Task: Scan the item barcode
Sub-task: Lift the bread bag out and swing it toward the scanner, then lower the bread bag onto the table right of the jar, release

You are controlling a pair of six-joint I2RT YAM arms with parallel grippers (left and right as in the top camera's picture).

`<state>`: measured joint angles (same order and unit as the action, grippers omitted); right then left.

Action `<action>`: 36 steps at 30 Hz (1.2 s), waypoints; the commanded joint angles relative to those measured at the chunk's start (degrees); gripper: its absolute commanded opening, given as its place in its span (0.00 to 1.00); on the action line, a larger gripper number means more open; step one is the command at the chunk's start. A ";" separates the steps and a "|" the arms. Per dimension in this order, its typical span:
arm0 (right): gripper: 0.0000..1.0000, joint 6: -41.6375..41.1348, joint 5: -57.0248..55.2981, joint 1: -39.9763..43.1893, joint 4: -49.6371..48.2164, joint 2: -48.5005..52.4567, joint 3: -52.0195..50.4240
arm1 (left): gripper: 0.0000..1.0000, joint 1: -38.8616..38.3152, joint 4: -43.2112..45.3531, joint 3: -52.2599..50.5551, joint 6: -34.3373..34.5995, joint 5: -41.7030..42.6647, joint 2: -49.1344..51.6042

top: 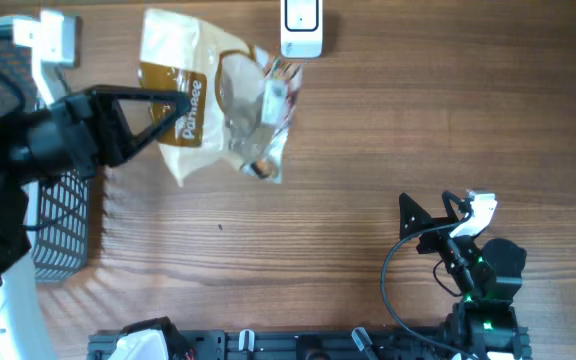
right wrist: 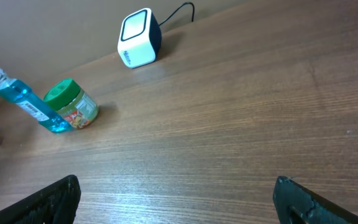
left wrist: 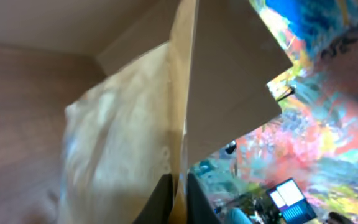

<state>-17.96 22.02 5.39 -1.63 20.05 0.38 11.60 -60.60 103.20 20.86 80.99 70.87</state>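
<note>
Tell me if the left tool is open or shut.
Shut: the left tool pinches the edge of the bag, seen overhead and in its wrist view.

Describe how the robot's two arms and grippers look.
Both arms are mostly black. The left gripper has a black triangular frame, and its arm has white sections. The right gripper has black jaws and a white piece behind them; a thin black cable loops beside it, and green lights glow on its arm.

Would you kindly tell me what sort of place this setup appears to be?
Probably a robotics lab's mock checkout bench: a white barcode scanner sits on a wooden table, with a packaged food bag, a wire basket and a blue bottle nearby.
</note>
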 commanded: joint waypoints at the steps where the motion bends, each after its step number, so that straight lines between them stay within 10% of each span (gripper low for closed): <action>1: 1.00 -0.20 0.04 -0.09 -0.22 0.00 -0.09 | 0.04 -2.23 -9.73 -0.11 -16.20 -4.42 2.67; 13: 1.00 -0.20 0.07 -0.09 -0.20 0.00 -0.09 | 0.04 -24.50 -18.78 -0.11 -23.63 -22.05 16.44; 36: 1.00 -0.20 -1.49 -0.09 -0.22 0.00 -0.09 | 0.04 -34.12 -11.78 -0.11 -24.72 -22.14 47.01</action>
<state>-17.96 21.78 5.39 -1.56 20.03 0.38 -22.35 -74.22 103.02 -2.79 58.28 115.04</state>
